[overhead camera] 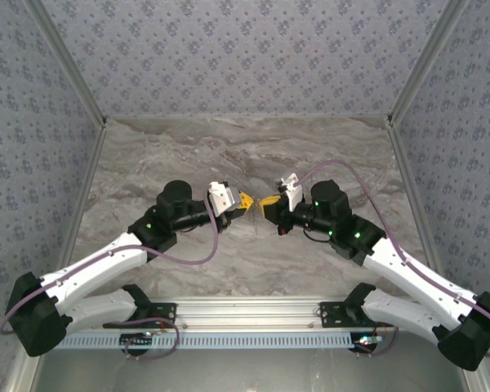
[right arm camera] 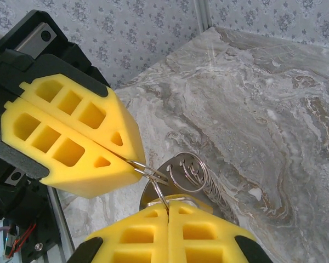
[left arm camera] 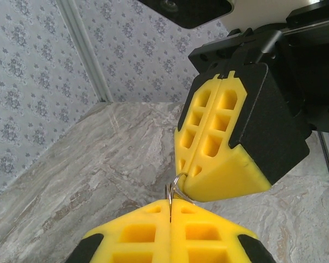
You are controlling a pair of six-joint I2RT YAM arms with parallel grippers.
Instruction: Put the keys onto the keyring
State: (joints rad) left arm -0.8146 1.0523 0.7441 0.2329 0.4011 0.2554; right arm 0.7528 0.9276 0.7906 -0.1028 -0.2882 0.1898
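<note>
My two grippers meet tip to tip above the middle of the table, left gripper (overhead camera: pixel 247 201) facing right gripper (overhead camera: pixel 267 204). Both are shut on the thin grey wire of the keyring (right arm camera: pixel 153 174), which bridges the short gap between them. From the left wrist, the keyring (left arm camera: pixel 171 192) rises out of my left gripper (left arm camera: pixel 170 204) into the right gripper (left arm camera: pixel 183 178). In the right wrist view, the keys show as a flat grey metal key (right arm camera: pixel 153 189) and a brass-coloured one hanging under my right gripper (right arm camera: pixel 168 204). The grey key's toothed blade (right arm camera: pixel 222 200) points down-right. A round wire loop (right arm camera: pixel 189 171) lies against its head. The left gripper (right arm camera: pixel 132 161) pinches two strands.
The marble tabletop (overhead camera: pixel 245 155) lies below and around the grippers. Patterned walls (overhead camera: pixel 245 49) enclose it at the back and sides, with metal corner posts (overhead camera: pixel 90 106). A slotted aluminium rail (overhead camera: pixel 245 322) carrying the arm bases runs along the near edge.
</note>
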